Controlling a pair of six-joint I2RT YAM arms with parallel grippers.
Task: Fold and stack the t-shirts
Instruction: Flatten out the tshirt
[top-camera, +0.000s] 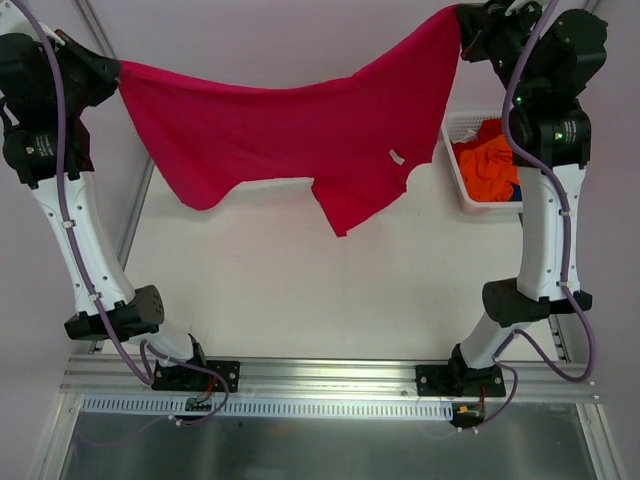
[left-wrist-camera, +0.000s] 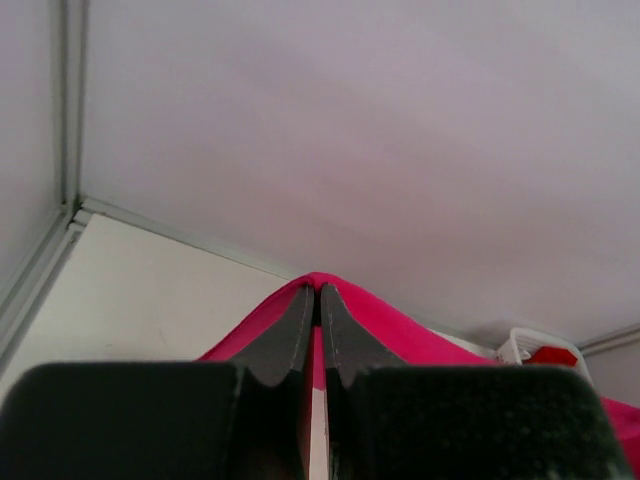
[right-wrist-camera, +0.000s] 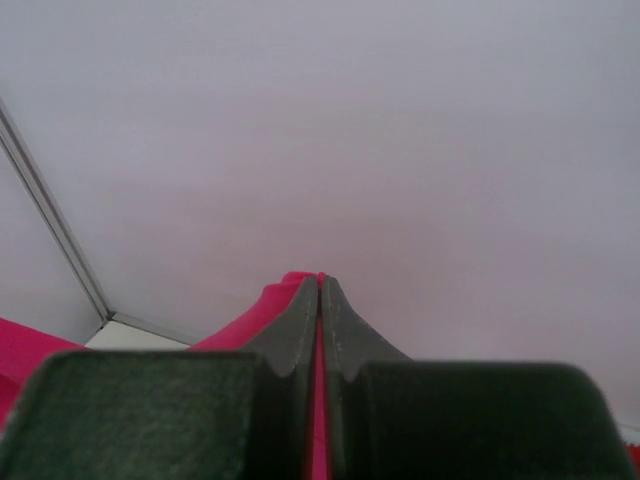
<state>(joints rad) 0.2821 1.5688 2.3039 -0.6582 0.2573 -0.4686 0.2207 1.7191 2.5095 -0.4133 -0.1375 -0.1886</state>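
The magenta-pink t-shirt (top-camera: 300, 130) hangs stretched in the air between my two grippers, above the far half of the table, its small white label (top-camera: 397, 156) showing near the neck. My left gripper (top-camera: 116, 72) is shut on its left corner; the cloth (left-wrist-camera: 390, 325) drapes over the closed fingertips. My right gripper (top-camera: 462, 22) is shut on its right corner, higher up; cloth (right-wrist-camera: 265, 305) shows between and beside the fingers. An orange t-shirt (top-camera: 495, 165) and a red one (top-camera: 490, 130) lie in the basket. A bit of blue cloth (top-camera: 517, 190) shows there too.
The white slotted plastic basket (top-camera: 455, 170) stands at the table's far right edge, under my right arm; it also shows in the left wrist view (left-wrist-camera: 520, 345). The white table (top-camera: 300, 280) lies below the hanging shirt. A metal frame post (top-camera: 135, 215) runs along the left.
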